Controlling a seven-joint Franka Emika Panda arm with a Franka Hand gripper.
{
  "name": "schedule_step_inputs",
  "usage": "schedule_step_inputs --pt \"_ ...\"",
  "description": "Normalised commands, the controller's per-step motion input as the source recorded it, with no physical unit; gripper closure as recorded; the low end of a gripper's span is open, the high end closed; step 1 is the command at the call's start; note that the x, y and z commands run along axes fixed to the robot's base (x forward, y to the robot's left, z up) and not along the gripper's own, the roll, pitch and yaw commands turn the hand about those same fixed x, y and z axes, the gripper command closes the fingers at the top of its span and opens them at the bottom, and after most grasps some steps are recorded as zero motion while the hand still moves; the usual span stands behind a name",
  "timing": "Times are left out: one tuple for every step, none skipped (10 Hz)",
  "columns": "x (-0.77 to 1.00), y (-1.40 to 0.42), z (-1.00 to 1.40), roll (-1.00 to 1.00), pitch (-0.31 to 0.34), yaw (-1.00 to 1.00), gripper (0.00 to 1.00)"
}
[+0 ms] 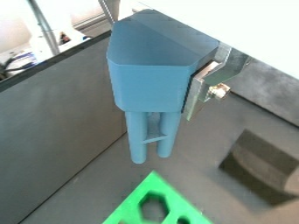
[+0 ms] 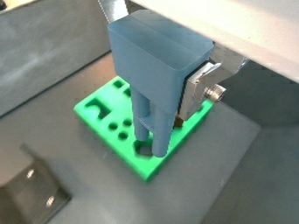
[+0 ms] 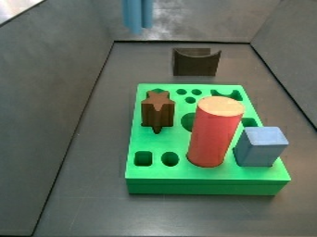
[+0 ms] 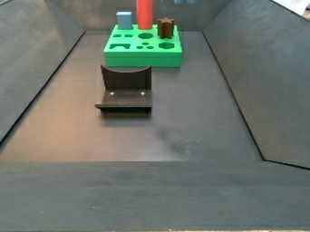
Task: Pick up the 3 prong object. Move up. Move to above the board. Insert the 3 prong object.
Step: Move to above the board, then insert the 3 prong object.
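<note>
We have the 3 prong object [image 2: 158,79] clamped in the gripper [image 2: 176,87] and lifted well clear, prongs hanging above a corner of the board [image 2: 111,114], so we judge only the insertion remains.

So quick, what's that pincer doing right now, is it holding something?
Pincer: closed on the 3 prong object, held up in the air above the green board.
</note>
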Motion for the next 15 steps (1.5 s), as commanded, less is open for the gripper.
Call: schedule_step_inputs --pt "0.37 -1.00 0.32 0.02 0.127 0.01 1.00" --pt "0.34 -0.79 0.26 0.04 0.132 0.01 1.00" --pt "0.26 -0.54 0.17 0.06 0.125 0.01 1.00" --pt "0.19 -0.34 0.11 0.08 0.117 0.01 1.00" --pt "0.14 -0.21 0.07 0.08 0.100 0.01 1.00" --pt "0.02 0.04 -0.03 0.00 0.000 0.00 1.00" --pt "0.14 0.20 -0.10 0.00 -0.003 0.00 1.00" --pt "0.18 0.25 -0.20 0.00 -0.010 0.00 1.00" --pt "0.18 0.26 -0.24 0.00 -0.014 0.00 1.00" --pt "0.13 0.18 -0.24 0.01 -0.010 0.00 1.00" --pt "0.17 0.15 -0.25 0.00 -0.019 0.01 1.00" --pt "0.21 0.18 -0.30 0.00 -0.029 0.07 1.00" --pt "0.23 0.22 -0.30 0.00 -0.034 0.06 1.00" --pt "0.29 0.29 -0.29 0.00 -0.030 0.09 1.00" --pt "0.37 0.34 -0.31 0.00 -0.029 0.15 1.00"
